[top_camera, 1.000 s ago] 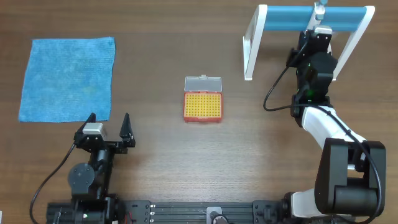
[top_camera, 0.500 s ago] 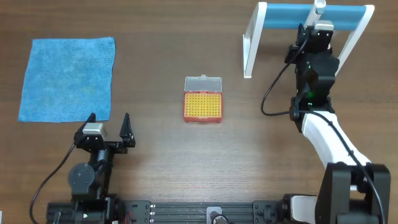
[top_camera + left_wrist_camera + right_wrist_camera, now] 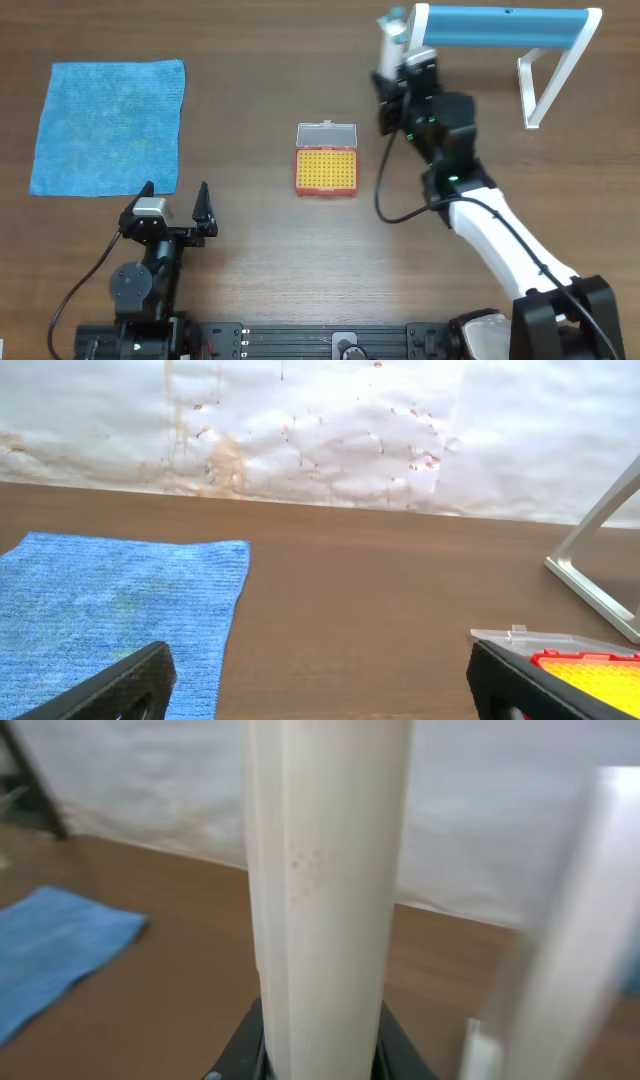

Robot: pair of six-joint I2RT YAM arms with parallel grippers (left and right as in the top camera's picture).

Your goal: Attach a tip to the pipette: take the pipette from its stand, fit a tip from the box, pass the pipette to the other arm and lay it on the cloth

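Note:
My right gripper [image 3: 405, 68] is shut on the white pipette [image 3: 392, 28], which stands upright in front of the left end of the blue-barred stand [image 3: 500, 25]. In the right wrist view the pipette body [image 3: 325, 890] rises from between the dark fingers [image 3: 395, 1050]. The orange tip box [image 3: 326, 160], lid open, lies mid-table, nearer and to the left of that gripper. My left gripper [image 3: 175, 192] rests open and empty by the near edge, just below the blue cloth [image 3: 108, 127]. Its wrist view shows the cloth [image 3: 110, 610] and the tip box [image 3: 585, 665] ahead.
The stand's white right leg [image 3: 545, 80] reaches down onto the table at the back right. The left leg's foot [image 3: 600, 585] shows in the left wrist view. Bare wooden table [image 3: 260, 250] lies between the two arms and around the tip box.
The right arm has swung left from the stand's middle to its left end, carrying the pipette with it. The left arm has kept still.

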